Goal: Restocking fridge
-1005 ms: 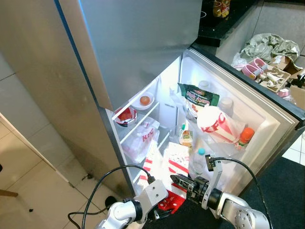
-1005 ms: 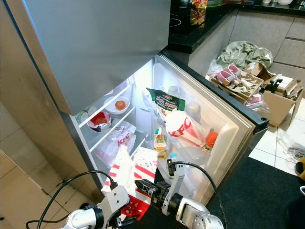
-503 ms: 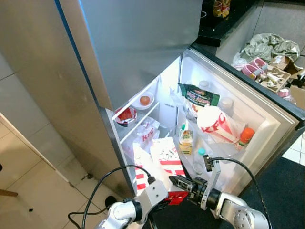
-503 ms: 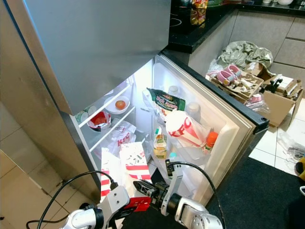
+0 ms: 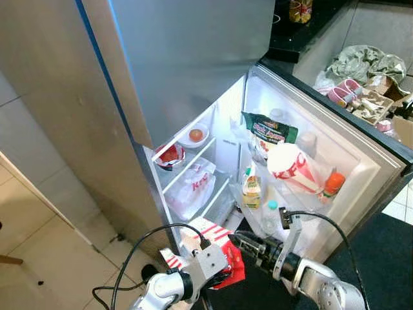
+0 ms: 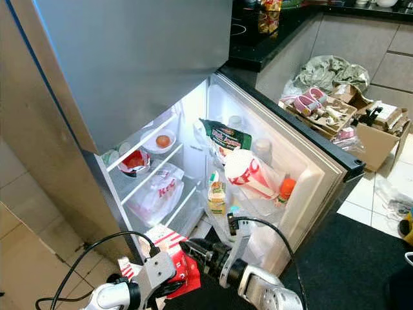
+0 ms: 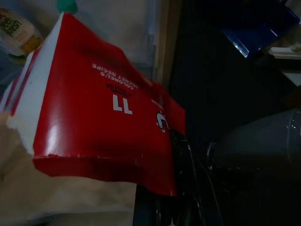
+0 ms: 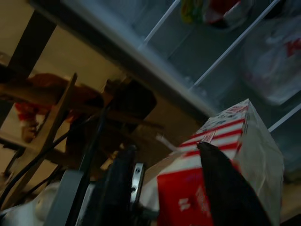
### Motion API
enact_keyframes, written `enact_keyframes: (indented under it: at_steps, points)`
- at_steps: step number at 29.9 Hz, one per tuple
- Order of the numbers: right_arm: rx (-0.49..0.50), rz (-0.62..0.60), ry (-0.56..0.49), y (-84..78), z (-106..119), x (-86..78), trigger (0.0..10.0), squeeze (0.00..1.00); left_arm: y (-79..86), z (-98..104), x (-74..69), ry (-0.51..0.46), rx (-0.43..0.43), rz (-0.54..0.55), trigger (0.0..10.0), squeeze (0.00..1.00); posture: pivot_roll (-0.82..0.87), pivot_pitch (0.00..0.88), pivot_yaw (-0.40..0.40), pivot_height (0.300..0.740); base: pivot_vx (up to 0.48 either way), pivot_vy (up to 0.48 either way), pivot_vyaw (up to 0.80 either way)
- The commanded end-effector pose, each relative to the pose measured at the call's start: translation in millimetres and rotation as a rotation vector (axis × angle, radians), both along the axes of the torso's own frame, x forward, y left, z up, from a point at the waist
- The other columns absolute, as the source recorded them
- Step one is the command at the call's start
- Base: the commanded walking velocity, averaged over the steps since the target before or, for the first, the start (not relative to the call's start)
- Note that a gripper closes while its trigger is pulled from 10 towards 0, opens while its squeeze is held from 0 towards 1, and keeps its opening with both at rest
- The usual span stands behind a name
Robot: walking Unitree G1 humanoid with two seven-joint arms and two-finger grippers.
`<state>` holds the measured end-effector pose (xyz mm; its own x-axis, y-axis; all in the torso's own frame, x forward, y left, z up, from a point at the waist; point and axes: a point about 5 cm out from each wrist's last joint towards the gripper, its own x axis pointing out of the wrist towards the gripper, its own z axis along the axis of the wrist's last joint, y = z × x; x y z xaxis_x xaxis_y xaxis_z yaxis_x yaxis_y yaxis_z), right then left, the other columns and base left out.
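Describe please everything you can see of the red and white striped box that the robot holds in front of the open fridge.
The box looks like printed cardboard: one red face bearing a white "11" and small lettering, other faces white with red stripes. It is tilted, low in front of the open fridge, outside its shelves. The left gripper holds it from below, fingers shut on the red part. The right gripper is at its other side; its fingers lie against the box.
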<state>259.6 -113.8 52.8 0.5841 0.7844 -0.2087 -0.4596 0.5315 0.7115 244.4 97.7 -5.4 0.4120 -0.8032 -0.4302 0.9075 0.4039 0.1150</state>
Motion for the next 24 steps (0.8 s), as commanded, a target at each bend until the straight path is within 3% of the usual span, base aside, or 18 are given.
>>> enact_keyframes:
  at_steps: [1,10,11,12,15,16,17,19,20,22,24]
  points:
    - [-0.015,-0.080,0.021,-11.4,-5,4.2,10.0,1.00,1.6,-4,-2.8,0.024,0.029,-0.015,0.0,0.00,-0.12,0.101,0.015,0.740,0.000,0.000,0.00]
    - [-0.067,-0.179,0.021,-42.3,-8,7.9,10.0,1.00,7.3,-13,-8.5,0.061,0.102,-0.035,0.0,0.00,-0.12,0.099,0.025,0.740,0.000,0.000,0.00]
    - [-0.076,-0.203,0.025,-48.5,-10,8.0,10.0,0.69,9.3,-15,-10.7,0.069,0.119,-0.042,0.0,0.00,-0.11,0.098,0.024,0.740,0.000,0.000,0.00]
    - [-0.083,-0.223,0.027,-53.7,-11,8.0,10.0,0.12,11.2,-17,-12.6,0.077,0.133,-0.047,0.0,0.00,-0.11,0.098,0.024,0.740,0.000,0.000,0.00]
    - [-0.089,-0.242,0.029,-58.3,-12,8.5,10.0,0.12,12.9,-19,-14.2,0.083,0.146,-0.052,0.0,0.00,-0.11,0.098,0.024,0.740,0.000,0.000,0.00]
    - [-0.095,-0.279,0.040,-67.5,-14,8.1,10.0,0.00,16.5,-23,-17.2,0.102,0.170,-0.050,0.0,0.00,-0.11,0.098,0.024,0.740,0.000,0.000,0.00]
    - [-0.106,-0.315,0.052,-76.5,-17,7.0,10.0,0.00,20.6,-26,-20.5,0.113,0.199,-0.051,0.0,0.00,-0.11,0.096,0.024,0.740,0.000,0.000,0.00]
    - [-0.142,-0.384,0.092,-91.6,-28,-0.4,10.0,0.00,38.8,-41,-32.3,0.160,0.373,-0.078,0.0,0.00,-0.10,0.091,0.027,0.740,0.000,0.000,0.00]
    - [-0.142,-0.384,0.092,-91.6,-28,-0.4,10.0,0.00,38.8,-41,-32.3,0.160,0.373,-0.078,0.0,0.00,-0.10,0.091,0.027,0.740,0.000,0.000,0.00]
    - [-0.189,-0.417,0.148,-95.8,-46,-13.8,10.0,0.00,65.4,-57,-46.1,0.212,0.593,-0.076,0.0,0.00,-0.10,0.087,0.033,0.740,0.000,0.000,0.00]
    - [-0.202,-0.412,0.161,-94.1,-51,-17.6,10.0,0.00,70.3,-60,-48.3,0.222,0.620,-0.055,0.0,0.00,-0.10,0.087,0.033,0.740,0.000,0.000,0.00]
